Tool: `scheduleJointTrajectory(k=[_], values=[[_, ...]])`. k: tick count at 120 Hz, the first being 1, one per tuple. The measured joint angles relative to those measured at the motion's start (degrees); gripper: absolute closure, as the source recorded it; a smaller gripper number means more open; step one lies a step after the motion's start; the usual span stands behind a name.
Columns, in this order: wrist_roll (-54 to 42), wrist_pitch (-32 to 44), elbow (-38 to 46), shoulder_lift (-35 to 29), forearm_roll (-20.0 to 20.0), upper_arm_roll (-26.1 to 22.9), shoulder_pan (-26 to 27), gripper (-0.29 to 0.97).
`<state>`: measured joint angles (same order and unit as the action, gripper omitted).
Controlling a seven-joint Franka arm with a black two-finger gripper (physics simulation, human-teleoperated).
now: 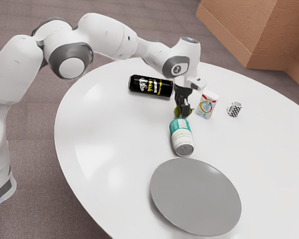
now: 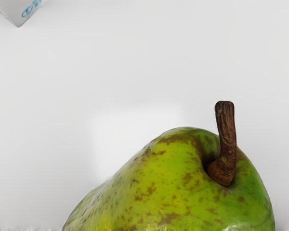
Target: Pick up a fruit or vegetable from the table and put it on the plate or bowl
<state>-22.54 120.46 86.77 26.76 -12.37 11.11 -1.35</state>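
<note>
Pear (image 2: pixel 173 187) was seen close under the hand, and in the exterior view it (image 1: pixel 178 111) was placed toward the far middle of the round white table (image 1: pixel 114 149), well in from every edge. It appeared to be lying on its side, long axis along the tabletop, though the broad end was cut off in the wrist view. Its brown stalk (image 2: pixel 225 144) was pointed out from under the hand over bare white table (image 2: pixel 135 72).

The white arm (image 1: pixel 104 37) was stretched in from the exterior view's left. A grey plate (image 1: pixel 195 196) was set near the table's front edge, well apart from the pear, with open surface to either side of it. A black can (image 1: pixel 150 86) was laid on its side just to the exterior view's left of the hand. A teal-labelled can (image 1: pixel 182 135) was laid between pear and plate, close to the pear. A small carton (image 1: pixel 208 104) was stood near the pear on the exterior view's right, its corner (image 2: pixel 19 9) caught in the wrist view. A chequered cup (image 1: pixel 234 108) was placed beyond the carton.

The gripper (image 1: pixel 183 108) was lowered onto the pear. Whether it was closed on the fruit could not be told.
</note>
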Motion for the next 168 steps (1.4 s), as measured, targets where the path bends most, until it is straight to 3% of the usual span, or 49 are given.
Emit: scheduleJointTrajectory(k=[19, 39, 88, 140, 153, 168], values=[[0.41, -1.73, -0.02, -6.35, 1.2, 0.12, 2.94, 0.42], [0.81, -3.74, -0.48, -10.01, 3.57, 0.39, 12.43, 0.42], [1.4, -5.03, -0.52, -11.64, 6.12, 0.12, 24.18, 0.42], [1.71, -5.2, -0.53, -11.25, 7.29, 0.19, 30.32, 0.42], [1.53, -5.36, -0.53, -11.4, 6.97, 0.16, 30.36, 0.21], [1.29, -5.55, -0.53, -11.62, 6.65, 0.33, 30.36, 0.09]])
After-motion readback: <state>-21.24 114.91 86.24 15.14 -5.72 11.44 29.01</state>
